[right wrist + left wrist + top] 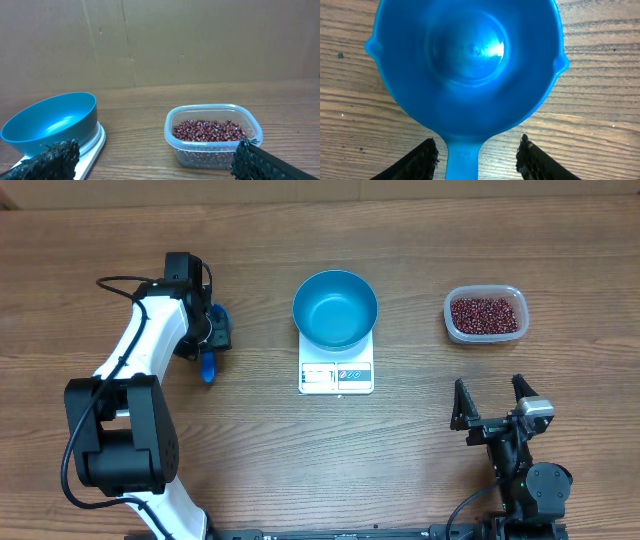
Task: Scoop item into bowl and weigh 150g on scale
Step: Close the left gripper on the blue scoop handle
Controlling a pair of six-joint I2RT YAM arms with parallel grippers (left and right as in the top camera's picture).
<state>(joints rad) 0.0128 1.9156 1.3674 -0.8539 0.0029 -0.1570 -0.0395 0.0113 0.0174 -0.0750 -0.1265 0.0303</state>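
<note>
left claw [477,144] half-open astride scoop [470,65] handle, no contact visible; right claw [490,385] wide, empty
beans [485,314] in tub [447,310] far right; bowl [335,310] on scale [336,376], centre. handle end cut off; scale display unreadable

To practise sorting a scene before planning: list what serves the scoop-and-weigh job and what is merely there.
For the job: beans, clear tub, blue scoop, blue bowl, white scale.
Merely there: cardboard backdrop, wooden tabletop.
</note>
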